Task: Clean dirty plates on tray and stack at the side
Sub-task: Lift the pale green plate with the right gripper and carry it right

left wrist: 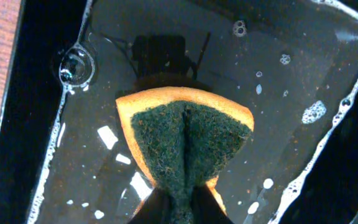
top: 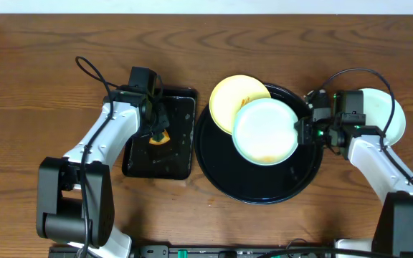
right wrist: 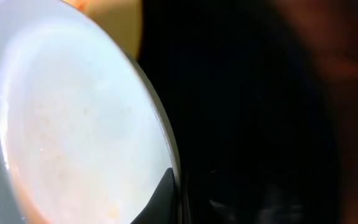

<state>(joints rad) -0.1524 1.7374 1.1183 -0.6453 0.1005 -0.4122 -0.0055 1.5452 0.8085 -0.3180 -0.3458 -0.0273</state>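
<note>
- Centre stage: the pale mint round plastic plate [top: 265,130] sits over the large round glossy black tray [top: 224,168], towards its upper right, with faint orange smears near its lower edge.
- The right gripper [top: 301,132] is clamped on that plate's right rim; the right wrist view shows a dark finger [right wrist: 166,190] pressed against the edge.
- Tucked under the mint plate's upper left side is the pale yellow round plastic plate [top: 234,97], which pokes out past the tray's upper left rim.
- Over to the far right, a second pale mint plate [top: 389,118] lies on the brown wooden table [top: 34,86], off the tray and partly hidden by the right arm.
- On the left, the left gripper [top: 158,132] pinches a folded orange sponge with a dark green scouring face [left wrist: 185,137], jaws closed tight on it.
- The sponge hangs over the smaller black rectangular tray [top: 174,154], which holds shallow water with bubbles at the edges.
</note>
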